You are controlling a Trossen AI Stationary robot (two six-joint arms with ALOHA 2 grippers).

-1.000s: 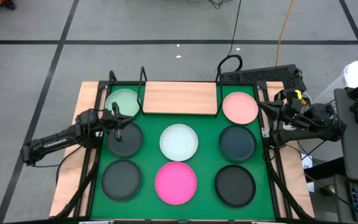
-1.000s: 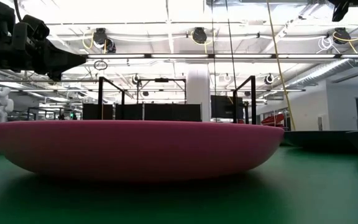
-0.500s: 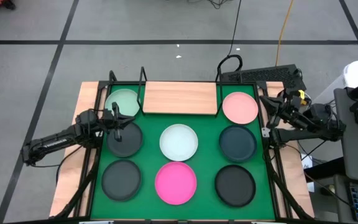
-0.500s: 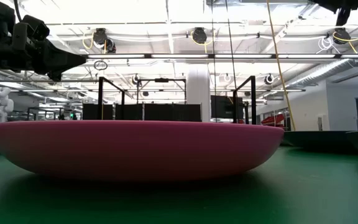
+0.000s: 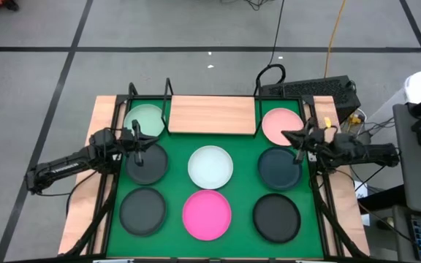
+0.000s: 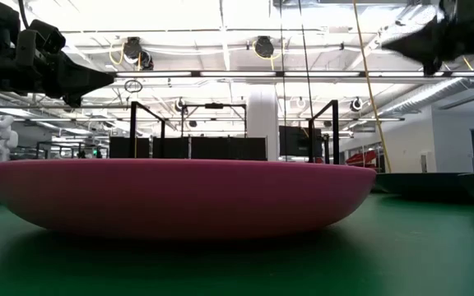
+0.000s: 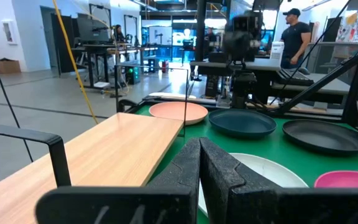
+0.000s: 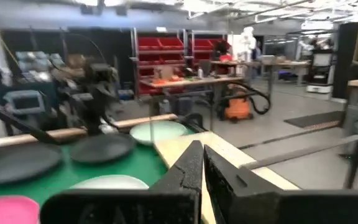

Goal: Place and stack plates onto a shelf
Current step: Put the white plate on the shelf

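A green mat (image 5: pixel 243 191) covers the table, framed by black wire uprights. On the left, the left gripper (image 5: pixel 142 144) hangs clenched and empty over the seam between the mint plate (image 5: pixel 144 119) and a dark matte plate (image 5: pixel 147 165); another dark plate (image 5: pixel 142 211) lies nearer. The smooth wooden shelf (image 5: pixel 212 115) sits bare at the far middle edge, with the white plate (image 5: pixel 210 166) and glossy magenta plate (image 5: pixel 207 215) below it, apart. The right gripper (image 5: pixel 289 138), pinched shut on nothing, hovers at the pale pink plate (image 5: pixel 278 124)'s near rim, above two more dark plates (image 5: pixel 278 167) (image 5: pixel 276 218).
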